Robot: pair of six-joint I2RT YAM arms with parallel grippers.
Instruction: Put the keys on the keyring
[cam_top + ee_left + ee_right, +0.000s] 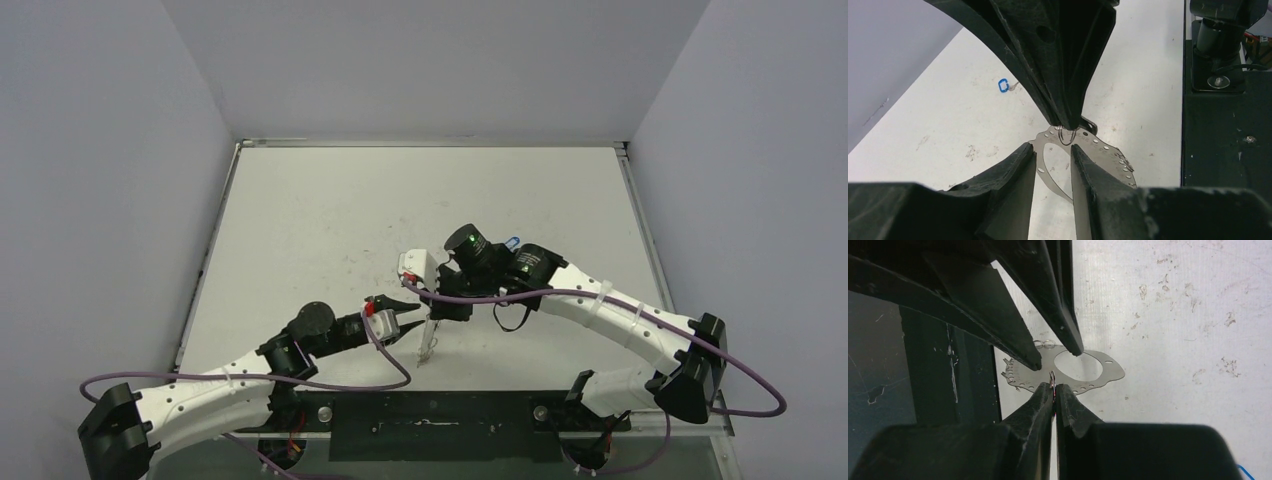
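Observation:
The keyring (1100,152), a pale grey plate with a big hole and small holes along its rim, hangs low over the table near the front edge (428,345). My right gripper (1053,387) is shut on a small wire loop (1052,376) at the plate's rim (1108,365). My left gripper (1052,149) is open, and its fingertips are still short of the plate. The blue-headed key (1004,85) lies alone on the table behind the right arm (512,242). A dark rounded piece (1090,125), perhaps the dark-headed key, shows behind the right fingertips.
The black mounting strip (430,412) with the arm bases runs along the near table edge, right below the grippers. White walls close in the table on the left, back and right. Purple cables (480,298) hang from both arms.

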